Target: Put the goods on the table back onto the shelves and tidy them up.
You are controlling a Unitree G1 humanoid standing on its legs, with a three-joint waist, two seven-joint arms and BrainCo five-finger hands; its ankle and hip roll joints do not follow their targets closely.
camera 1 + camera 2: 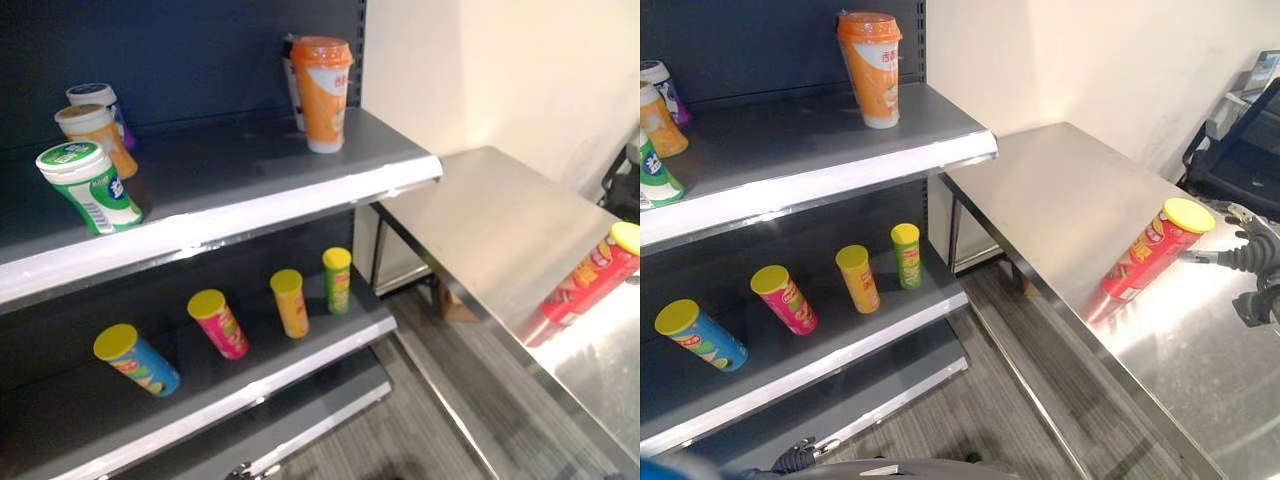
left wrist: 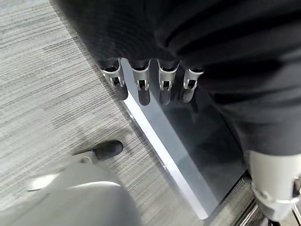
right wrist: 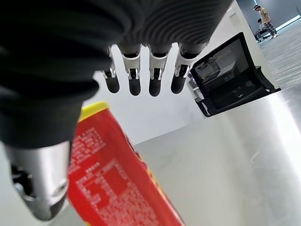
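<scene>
Red crisp tube [image 1: 1152,252] stands on the tabletop [image 1: 1070,200] just beside the right robot hand [image 1: 1252,262], fingers straight and released (nothing held yet); a clumsy nudge could topple and roll it off.

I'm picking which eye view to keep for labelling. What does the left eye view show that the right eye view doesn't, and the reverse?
Left eye view: the whole green tub at the upper shelf's edge.

Right eye view: the right hand, fingers open, beside the red can on the steel table.

Both: the orange cup, the four yellow-lidded cans on the lower shelf, and the red can.
</scene>
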